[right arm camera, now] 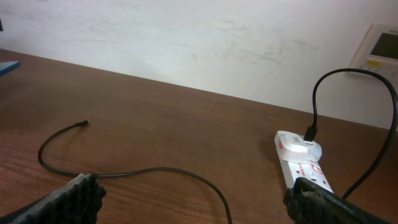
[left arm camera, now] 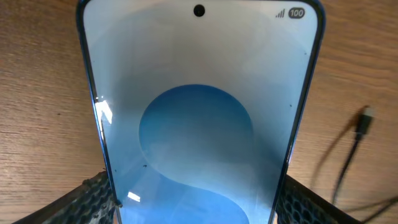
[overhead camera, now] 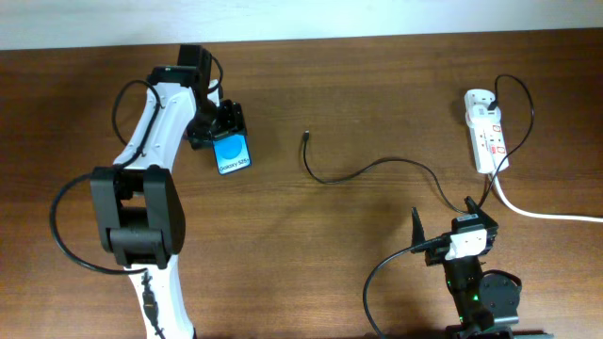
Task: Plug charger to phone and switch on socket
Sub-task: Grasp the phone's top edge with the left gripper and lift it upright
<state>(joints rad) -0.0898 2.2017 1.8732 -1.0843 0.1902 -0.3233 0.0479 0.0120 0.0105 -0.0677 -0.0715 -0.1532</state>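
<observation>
The phone [overhead camera: 233, 152] with its blue screen is held up above the left of the table, between the fingers of my left gripper [overhead camera: 226, 127], which is shut on it. In the left wrist view the phone [left arm camera: 199, 112] fills the frame, both fingers pressed on its edges. The charger cable [overhead camera: 377, 168] curves across the middle, its connector tip [overhead camera: 306, 137] free on the wood; the tip also shows in the left wrist view [left arm camera: 365, 118] and the right wrist view [right arm camera: 85, 123]. The white socket [overhead camera: 486, 130] lies at the far right. My right gripper [overhead camera: 443, 229] is open and empty near the front edge.
A thick white cord [overhead camera: 542, 213] runs from the socket off the right edge. In the right wrist view the socket [right arm camera: 301, 162] lies ahead on the right with a plug in it. A white wall stands behind the table's far edge.
</observation>
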